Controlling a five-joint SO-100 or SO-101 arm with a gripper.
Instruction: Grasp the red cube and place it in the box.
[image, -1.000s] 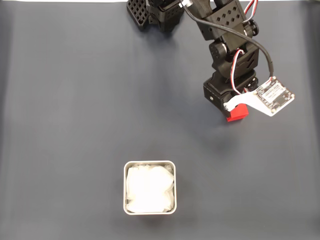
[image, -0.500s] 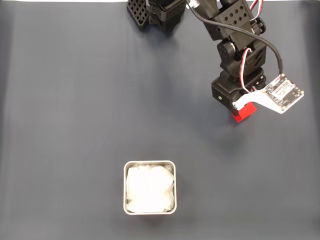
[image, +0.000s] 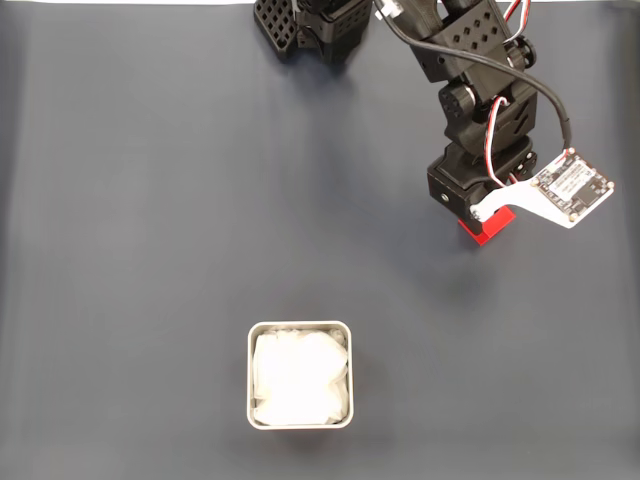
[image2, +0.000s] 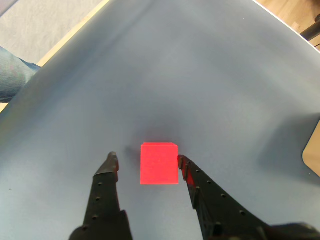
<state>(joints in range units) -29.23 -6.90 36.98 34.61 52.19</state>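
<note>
The gripper (image2: 146, 162) stood with its jaws spread around the red cube (image2: 159, 163) on the dark grey mat (image2: 210, 75), its right-hand finger (image2: 184, 167) at the cube's side, the left apart, the box (image: 299, 375) well apart.

Matt red cube (image2: 159, 163), matt black plastic hand (image2: 146, 164), metal-rimmed box (image: 299, 326) with soft white lining.

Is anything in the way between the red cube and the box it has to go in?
Nothing visible is. In the fixed view the dark mat lies bare between the red cube, up at the right, and the box lower down. In the wrist view the open pincer already has the cube between its fingers.
</note>
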